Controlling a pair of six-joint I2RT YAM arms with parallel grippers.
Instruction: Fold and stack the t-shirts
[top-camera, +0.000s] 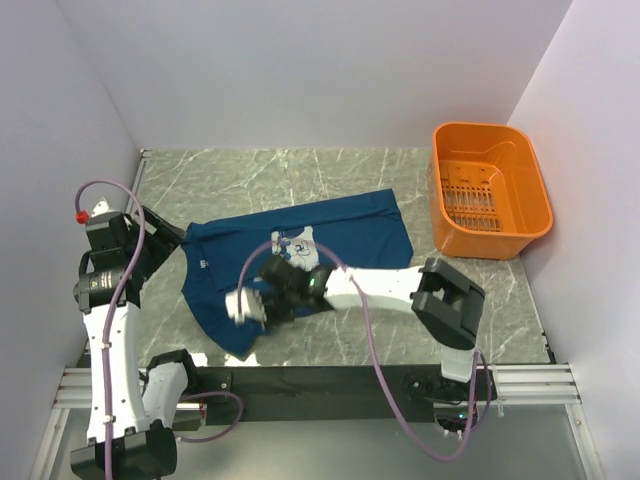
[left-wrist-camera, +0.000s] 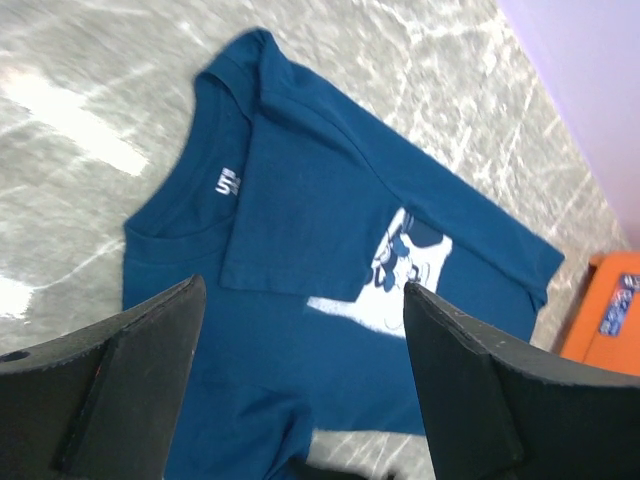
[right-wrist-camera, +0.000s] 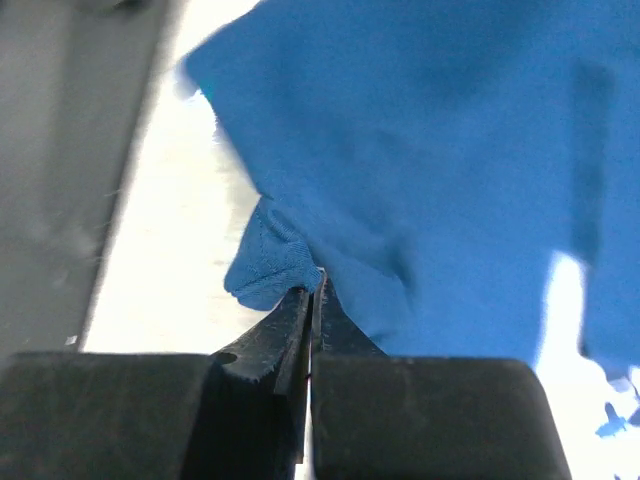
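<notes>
A dark teal-blue t-shirt (top-camera: 350, 225) lies flat on the marble table, its collar toward the left and a pale print (top-camera: 295, 243) on the chest. One sleeve is folded in over the chest in the left wrist view, where the t-shirt (left-wrist-camera: 300, 200) fills the middle. My left gripper (top-camera: 163, 233) hovers by the collar end; the left gripper (left-wrist-camera: 302, 288) is open, with nothing between its fingers. My right gripper (top-camera: 245, 312) reaches across the shirt's near-left part. In the right wrist view that gripper (right-wrist-camera: 316, 285) is shut, pinching a bunched edge of the t-shirt (right-wrist-camera: 430, 150).
An orange plastic basket (top-camera: 490, 190) stands at the back right against the wall; its corner, the basket (left-wrist-camera: 600, 320), shows in the left wrist view. White walls close in the table on three sides. The black rail (top-camera: 330, 380) runs along the near edge.
</notes>
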